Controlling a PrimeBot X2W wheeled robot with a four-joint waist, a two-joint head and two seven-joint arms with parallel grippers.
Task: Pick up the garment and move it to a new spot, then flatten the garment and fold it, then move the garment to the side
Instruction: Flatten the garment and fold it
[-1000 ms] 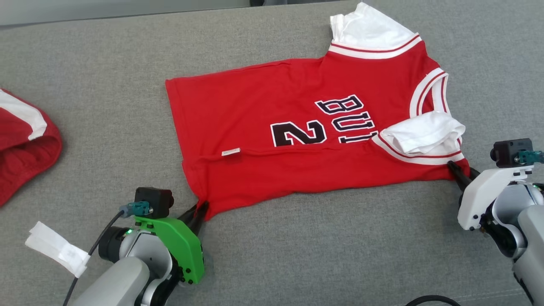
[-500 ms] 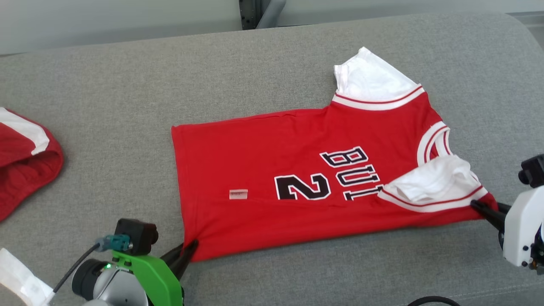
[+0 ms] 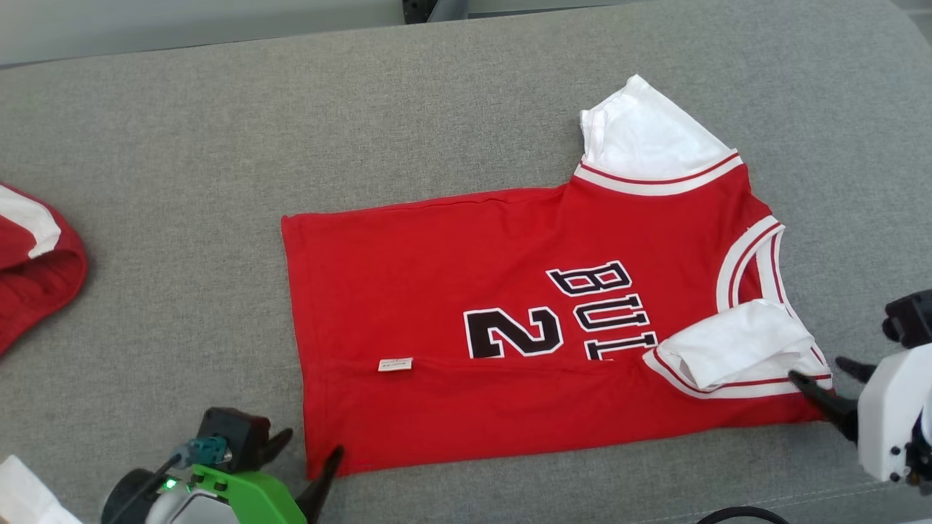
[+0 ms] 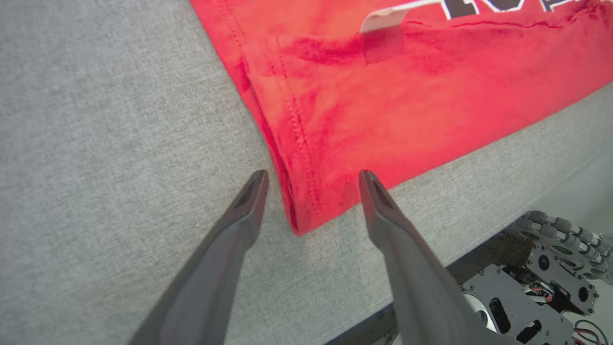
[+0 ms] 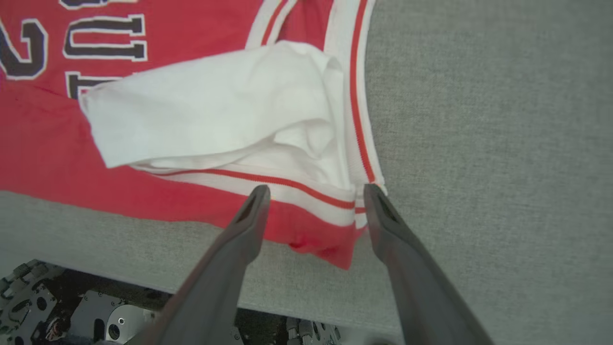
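Currently the garment is lying flat on the grey fabric surface, with its near long edge apparently folded over. The left claw is standing apart around the near-left hem corner. The right claw is standing apart around the near-right shoulder corner. Neither is gripping. Further folding and the sideways move are likely remaining.

Your right gripper stands spread, fingers straddling the jersey corner. The white sleeve lies folded over the red
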